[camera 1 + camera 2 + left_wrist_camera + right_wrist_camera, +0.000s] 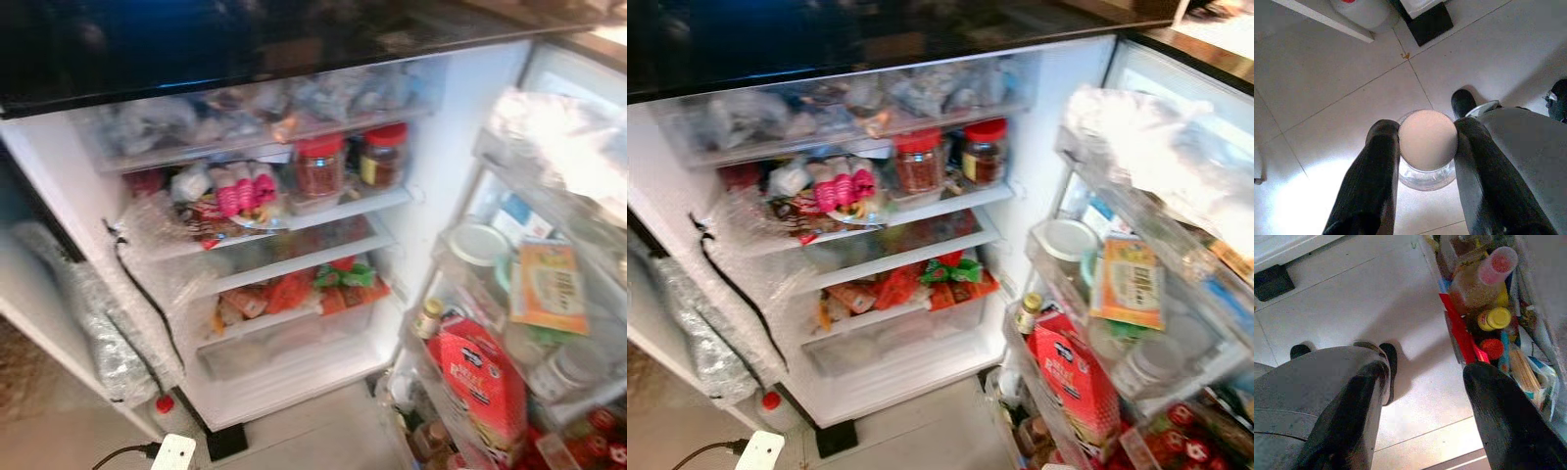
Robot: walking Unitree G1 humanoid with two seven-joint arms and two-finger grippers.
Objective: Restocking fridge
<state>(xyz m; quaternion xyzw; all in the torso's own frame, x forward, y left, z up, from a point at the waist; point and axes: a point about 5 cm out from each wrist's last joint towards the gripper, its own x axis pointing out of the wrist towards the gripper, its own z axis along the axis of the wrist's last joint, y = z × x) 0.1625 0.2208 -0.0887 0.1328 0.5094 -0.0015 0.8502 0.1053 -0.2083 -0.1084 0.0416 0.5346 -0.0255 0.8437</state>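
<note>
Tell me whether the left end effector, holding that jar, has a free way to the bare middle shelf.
Probably yes: the fridge stands open and the bare shelf has nothing in front. The left end effector, shut on the jar, hangs low over the floor.

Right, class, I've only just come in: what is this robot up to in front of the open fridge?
The robot stands facing an open fridge whose shelves and door racks are already crowded with jars, packets and bottles. Its left gripper hangs low over the tiled floor, shut on a clear jar with a pale lid, not yet put away. Its right gripper is open, beside the lower door rack.
</note>
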